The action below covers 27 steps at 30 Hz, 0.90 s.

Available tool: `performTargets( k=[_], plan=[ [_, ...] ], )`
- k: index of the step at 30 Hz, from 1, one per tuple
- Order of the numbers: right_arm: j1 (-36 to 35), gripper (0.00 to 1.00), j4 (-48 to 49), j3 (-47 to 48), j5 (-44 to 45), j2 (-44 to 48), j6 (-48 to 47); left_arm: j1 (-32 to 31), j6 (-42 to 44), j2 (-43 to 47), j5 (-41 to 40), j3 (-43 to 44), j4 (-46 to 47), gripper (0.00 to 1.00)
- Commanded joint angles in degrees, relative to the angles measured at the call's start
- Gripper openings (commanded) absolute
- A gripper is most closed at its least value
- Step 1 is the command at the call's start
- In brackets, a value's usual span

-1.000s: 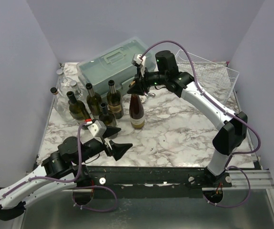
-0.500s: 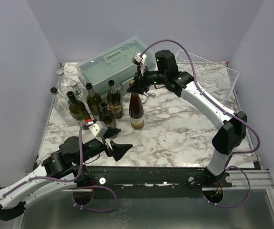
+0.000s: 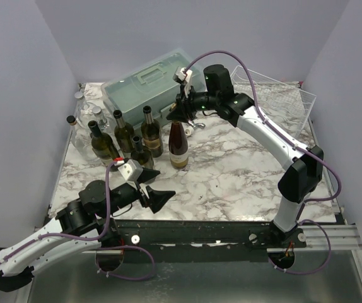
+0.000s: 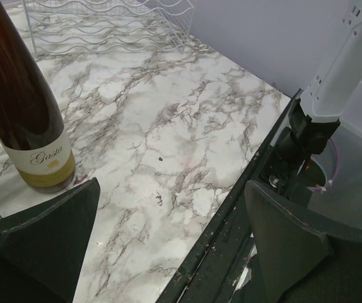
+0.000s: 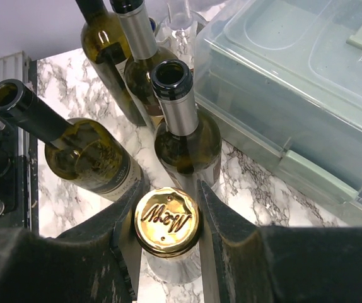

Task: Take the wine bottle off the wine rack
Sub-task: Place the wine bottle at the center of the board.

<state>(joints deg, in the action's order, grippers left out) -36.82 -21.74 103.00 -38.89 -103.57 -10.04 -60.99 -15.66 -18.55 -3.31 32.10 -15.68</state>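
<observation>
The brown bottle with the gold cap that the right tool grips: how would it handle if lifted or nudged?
Probably tippy: the wine bottle is tall with a narrow base, and the right tool holds it only at its gold cap. The glass looks smooth, so it may slip in that grip. It is likely fragile, and the open bottles stand close beside it.

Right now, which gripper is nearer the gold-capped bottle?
Right. The right gripper is shut from the side on the cap of the bottle. The left gripper sits open near the table's front edge, apart from it.
</observation>
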Motion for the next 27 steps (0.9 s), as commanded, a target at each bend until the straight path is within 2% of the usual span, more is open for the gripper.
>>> performTargets(
  k=[1, 8, 16, 23, 27],
  plan=[
    [-0.5, 0.0, 11.8, 0.5, -4.7, 4.0, 1.4, -0.2, -0.2, -0.4, -0.6, -0.7, 0.2, 0.99],
    [-0.5, 0.06, 12.3, -5.1, -8.0, 6.3, -0.7, -0.3, -0.3, 0.2, -0.6, -1.7, 0.4, 0.99],
    [-0.5, 0.36, 10.9, -7.7, -9.9, 8.5, -2.3, -0.3, -0.4, 0.1, 0.1, -1.6, 0.6, 0.99],
    [-0.5, 0.66, 8.0, -9.1, -7.0, 11.2, -3.8, -0.3, -0.9, -0.3, 1.1, -1.4, 0.9, 0.99],
    [-0.5, 0.78, 5.1, -8.8, -4.9, 13.1, -5.5, -0.3, -1.0, -1.2, 1.8, -0.8, 1.6, 0.99]
  ],
)
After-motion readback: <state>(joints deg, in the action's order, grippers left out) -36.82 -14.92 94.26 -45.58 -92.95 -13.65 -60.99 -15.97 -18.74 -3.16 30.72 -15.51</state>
